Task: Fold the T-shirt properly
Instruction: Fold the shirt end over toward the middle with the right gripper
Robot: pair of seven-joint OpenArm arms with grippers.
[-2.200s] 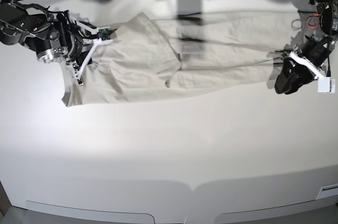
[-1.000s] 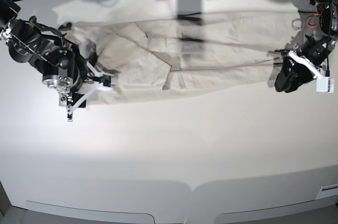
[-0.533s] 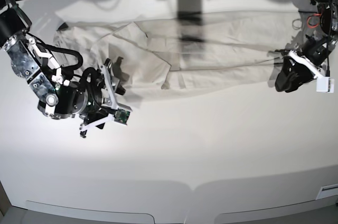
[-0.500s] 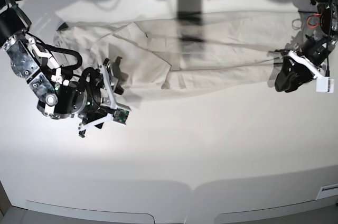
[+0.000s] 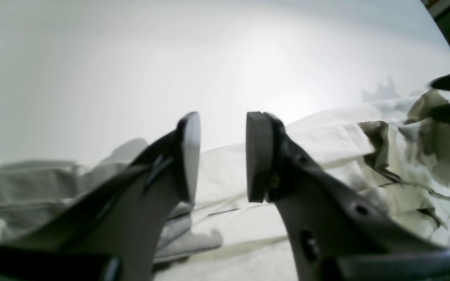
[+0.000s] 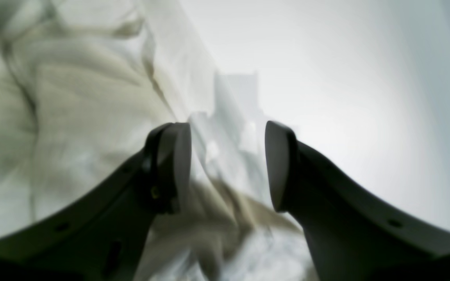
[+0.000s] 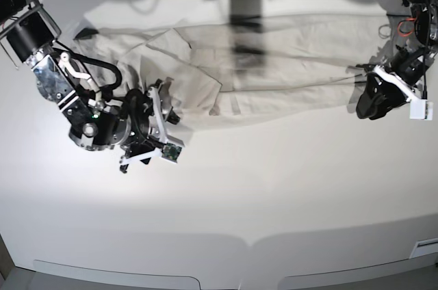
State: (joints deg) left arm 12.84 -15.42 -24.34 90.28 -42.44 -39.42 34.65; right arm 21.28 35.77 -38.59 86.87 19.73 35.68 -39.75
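Lying flat across the far half of the white table, the T-shirt was stretched out long from side to side. It looked partly folded, with one flap laid over the middle and a crumpled bit near one end. I think it was spread that way so each arm could reach one end.

The right gripper was at the crumpled end. In the base view it was well above the table, by the near edge of the shirt. Its jaws were spread wide and nothing was between them. In its own camera the cloth looked blurry, bunched up under and beside the left finger, and bare table showed past the other one. It was not holding the shirt. I think it was there to get ready for the next grab.

The left gripper was at the other end of the shirt. Its jaws stood partly apart, with a clear gap between the two flat pads. No cloth was pinched in the gap. The shirt lay just behind the pads, flat on the table. The arm looked like it was waiting there, close to the hem, so it could help when needed.

The fold seemed only partly done. The messy end would need smoothing before more folding.
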